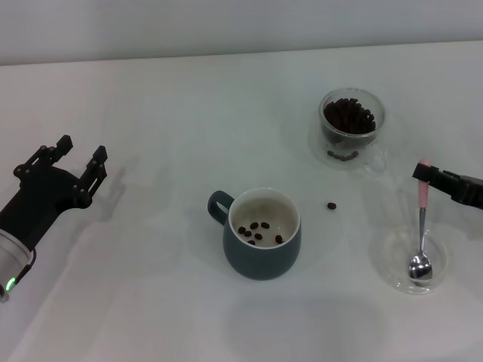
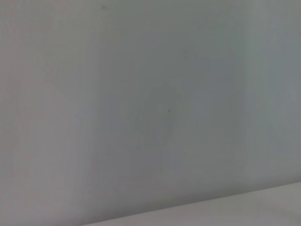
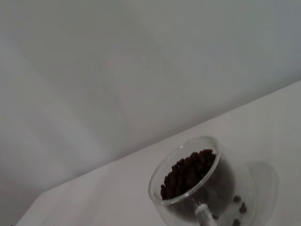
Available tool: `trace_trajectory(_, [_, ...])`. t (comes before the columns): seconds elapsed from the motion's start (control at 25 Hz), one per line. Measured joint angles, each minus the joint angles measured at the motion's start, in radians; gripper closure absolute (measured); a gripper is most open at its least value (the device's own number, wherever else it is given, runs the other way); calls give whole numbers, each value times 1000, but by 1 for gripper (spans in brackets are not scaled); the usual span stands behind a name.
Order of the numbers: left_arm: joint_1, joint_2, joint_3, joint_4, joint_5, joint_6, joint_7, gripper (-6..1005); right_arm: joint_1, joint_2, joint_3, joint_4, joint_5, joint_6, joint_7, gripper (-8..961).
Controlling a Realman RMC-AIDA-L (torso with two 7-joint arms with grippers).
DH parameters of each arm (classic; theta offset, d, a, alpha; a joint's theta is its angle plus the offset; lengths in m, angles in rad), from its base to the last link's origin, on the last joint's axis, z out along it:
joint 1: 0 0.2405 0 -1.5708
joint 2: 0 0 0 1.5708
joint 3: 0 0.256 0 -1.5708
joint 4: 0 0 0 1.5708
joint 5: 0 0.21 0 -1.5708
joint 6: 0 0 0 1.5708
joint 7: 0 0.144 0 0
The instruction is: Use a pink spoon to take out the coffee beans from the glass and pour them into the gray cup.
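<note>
The right gripper [image 1: 424,174] pinches the tip of the pink spoon [image 1: 421,226] at 3 o'clock on the white worktop [image 1: 151,98], the handle clenched between its fingers while the metal bowl rests inside a shallow clear dish [image 1: 396,275]; the spoon looks empty; the glass [image 1: 350,127] stands at 1 o'clock, well filled with coffee beans [image 1: 349,117], and the right wrist view shows the same heap close under the arm; the gray cup [image 1: 260,234] sits at centre with about 6 beans on its pale floor, and 1 stray bean [image 1: 331,205] lies on the worktop between cup and glass; the left gripper [image 1: 75,162] hangs idle at 9 o'clock, fingers spread and holding nothing; judged from this, the spoon is about to be let go in the dish, and any further scoop would go best with the spoon lifted clear of the dish, dipped steeply into the glass, levelled before rising, then carried low and tipped well inside the cup's rim, so no more beans escape.
</note>
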Motion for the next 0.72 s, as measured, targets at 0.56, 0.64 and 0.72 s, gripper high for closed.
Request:
trace_trajectory(0.56, [3,-1,-2,0,-3,0,0,423,10,-6,19,-9,5,-1,0,712])
trace_trajectory(0.64, [1,-2,-2,0,-4,2,0,423,11,-10,20,-11,9,0,0,707])
trace_trajectory(0.72, [0,-2,-2,-2,-5,7,0,423,11,-18,38,-12,12,0,-3,702])
